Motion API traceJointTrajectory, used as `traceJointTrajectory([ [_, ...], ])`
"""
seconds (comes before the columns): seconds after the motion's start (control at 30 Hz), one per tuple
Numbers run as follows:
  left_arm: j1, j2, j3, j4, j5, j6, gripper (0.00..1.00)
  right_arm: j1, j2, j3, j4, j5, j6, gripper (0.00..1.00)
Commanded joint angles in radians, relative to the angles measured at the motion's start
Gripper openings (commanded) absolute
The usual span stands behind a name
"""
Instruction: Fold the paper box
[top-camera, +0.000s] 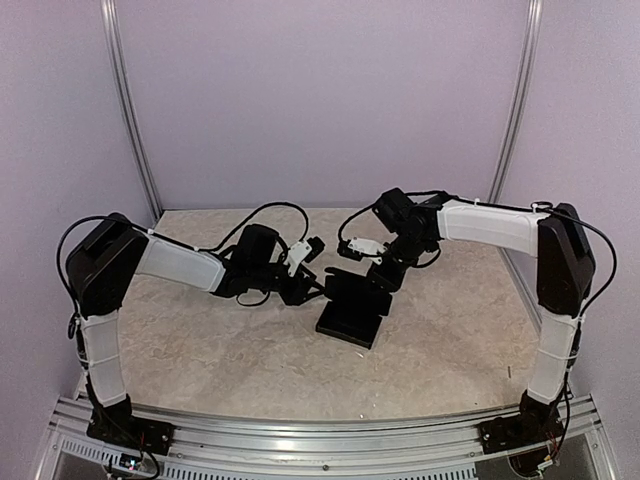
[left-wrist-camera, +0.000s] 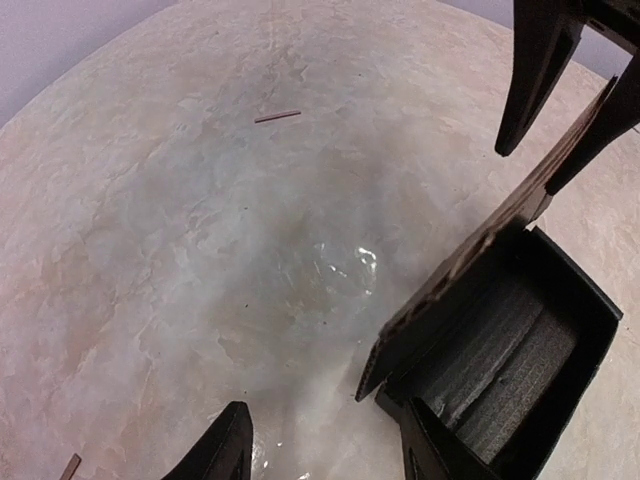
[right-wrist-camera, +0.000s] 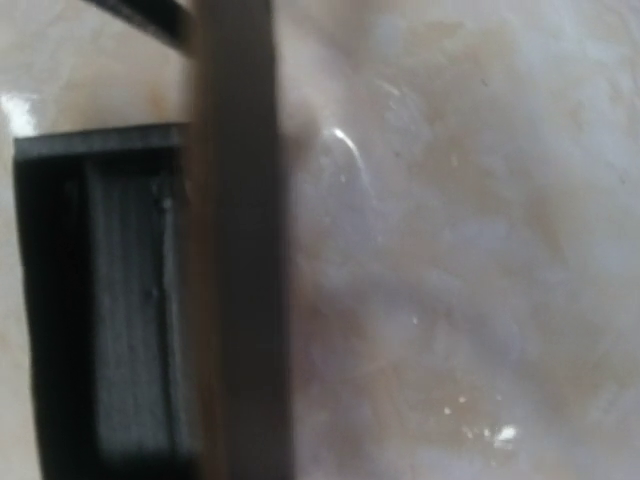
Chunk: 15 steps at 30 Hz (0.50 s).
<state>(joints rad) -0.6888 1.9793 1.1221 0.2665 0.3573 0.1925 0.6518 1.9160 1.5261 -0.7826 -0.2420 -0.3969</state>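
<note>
The black paper box (top-camera: 350, 312) sits at the table's middle as an open tray with one long flap (top-camera: 357, 284) standing up. In the left wrist view the box (left-wrist-camera: 520, 350) lies at the lower right, and its flap (left-wrist-camera: 470, 255) rises with a brown cut edge. My left gripper (top-camera: 311, 288) is open just left of the box, its jaws (left-wrist-camera: 325, 452) over bare table, and one finger (left-wrist-camera: 435, 450) is by the box's near corner. My right gripper (top-camera: 380, 272) straddles the flap's top edge (left-wrist-camera: 530, 165) with its fingers apart. The right wrist view shows the blurred flap (right-wrist-camera: 235, 240), the box's inside (right-wrist-camera: 100, 300) and bare tabletop.
The marbled tabletop (top-camera: 200, 340) is walled by pale purple panels on three sides. An aluminium rail (top-camera: 320, 425) runs along its near edge. Two small brown slivers (left-wrist-camera: 277, 116) (left-wrist-camera: 70, 465) lie on the table left of the box in the left wrist view.
</note>
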Motion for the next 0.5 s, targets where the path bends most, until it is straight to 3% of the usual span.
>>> traceJointTrajectory([
  [0.0, -0.002, 0.045, 0.055, 0.054, 0.131, 0.044, 0.47, -0.003, 0.054, 0.054, -0.047, -0.041, 0.005, 0.15],
  [0.17, -0.003, 0.051, 0.052, 0.064, 0.152, 0.032, 0.33, -0.024, 0.073, 0.077, -0.055, -0.098, 0.024, 0.04],
  [0.47, -0.020, 0.029, 0.044, 0.064, 0.134, 0.007, 0.15, -0.030, 0.091, 0.083, -0.048, -0.141, 0.048, 0.01],
])
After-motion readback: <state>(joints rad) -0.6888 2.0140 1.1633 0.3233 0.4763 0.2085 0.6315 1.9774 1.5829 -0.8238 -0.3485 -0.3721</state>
